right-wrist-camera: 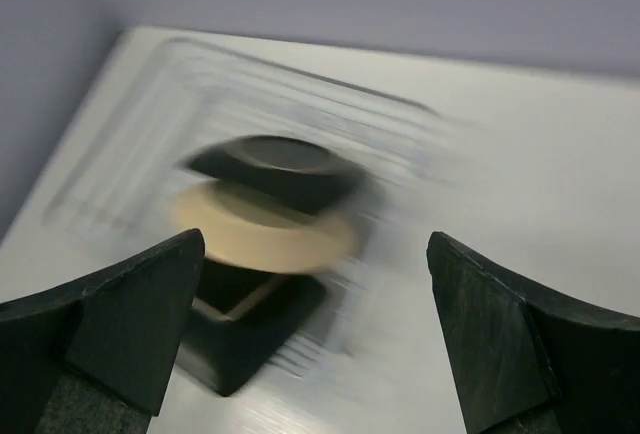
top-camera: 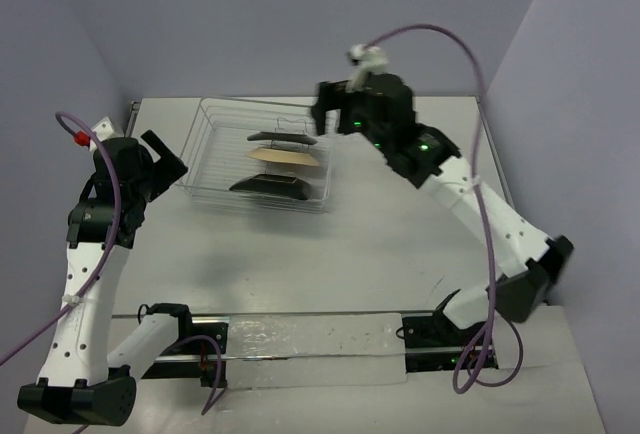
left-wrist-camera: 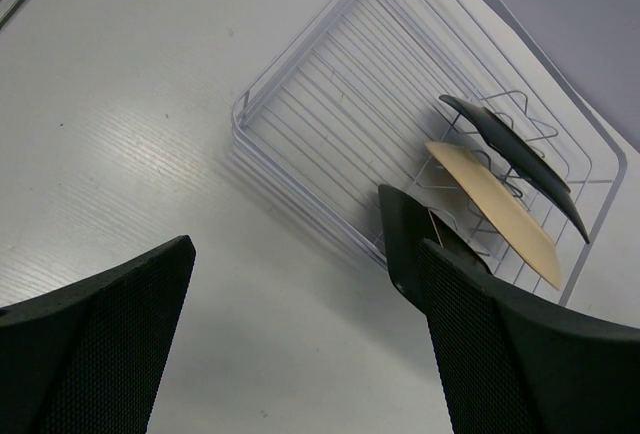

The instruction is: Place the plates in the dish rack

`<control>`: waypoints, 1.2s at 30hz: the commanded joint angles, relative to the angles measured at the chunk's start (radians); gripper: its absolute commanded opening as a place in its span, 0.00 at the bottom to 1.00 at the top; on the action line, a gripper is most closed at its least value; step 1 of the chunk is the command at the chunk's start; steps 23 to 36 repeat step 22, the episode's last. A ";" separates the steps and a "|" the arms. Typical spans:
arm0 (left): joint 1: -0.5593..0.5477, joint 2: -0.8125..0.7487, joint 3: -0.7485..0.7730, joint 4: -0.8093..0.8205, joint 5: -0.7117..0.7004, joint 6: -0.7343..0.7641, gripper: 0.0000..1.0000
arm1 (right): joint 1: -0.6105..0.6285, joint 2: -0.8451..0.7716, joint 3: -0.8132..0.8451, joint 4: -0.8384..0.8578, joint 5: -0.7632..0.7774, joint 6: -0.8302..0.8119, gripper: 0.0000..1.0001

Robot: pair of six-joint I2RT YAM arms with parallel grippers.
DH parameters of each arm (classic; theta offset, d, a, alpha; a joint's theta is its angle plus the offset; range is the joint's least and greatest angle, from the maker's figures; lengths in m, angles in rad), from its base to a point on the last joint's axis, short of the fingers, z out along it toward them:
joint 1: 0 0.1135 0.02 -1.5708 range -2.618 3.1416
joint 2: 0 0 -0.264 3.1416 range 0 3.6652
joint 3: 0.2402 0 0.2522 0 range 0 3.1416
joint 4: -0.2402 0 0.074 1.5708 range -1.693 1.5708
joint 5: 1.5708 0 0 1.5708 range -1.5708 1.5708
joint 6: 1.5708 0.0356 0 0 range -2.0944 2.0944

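**A:** Where are the plates?

**B:** All three are inside the dish rack (top-camera: 212,144), in its right-hand half. They are lined up one behind another among the wire prongs. A black plate (top-camera: 282,138) is farthest from the arm bases, the cream plate (top-camera: 286,157) is in the middle, and the other black plate (top-camera: 268,186) is nearest.

**A:** Do they stand straight up?

**B:** No, they are tilted. In the left wrist view the far black and cream ones lean the same way, with prongs showing between them. The nearest black one is partly hidden behind a finger in that view.

**A:** And the rack itself?

**B:** It sits flat on the table (top-camera: 380,244), toward the far left part of it, between the two arms' reach.

**A:** What is the right claw doing?

**B:** The right gripper (top-camera: 333,114) hangs over the rack's far right corner, near the far black plate. Its fingers are spread wide with nothing between them. Its own camera is blurred, but the three plates show below the gap, clear of both fingers.

**A:** And the left one?

**B:** The left gripper (top-camera: 168,166) is off to the rack's left side, apart from the wire wall and pointing toward it. Its jaws are also spread wide and hold nothing; only bare table and the rack's near corner show between them
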 commanded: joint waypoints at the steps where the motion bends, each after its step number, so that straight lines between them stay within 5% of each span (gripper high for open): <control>1: 0.011 -0.009 0.019 0.042 -0.001 -0.020 0.99 | -0.175 -0.215 -0.287 0.009 0.170 0.359 1.00; 6: 0.014 -0.005 0.010 0.052 -0.015 -0.040 0.99 | -0.241 -0.466 -0.621 0.001 0.325 0.461 1.00; 15: 0.015 0.022 -0.002 0.042 -0.064 -0.080 0.99 | -0.241 -0.628 -0.834 -0.043 0.464 0.540 1.00; 36: 0.015 -0.020 -0.033 0.054 -0.088 -0.088 0.99 | -0.241 -0.621 -0.813 -0.012 0.482 0.499 1.00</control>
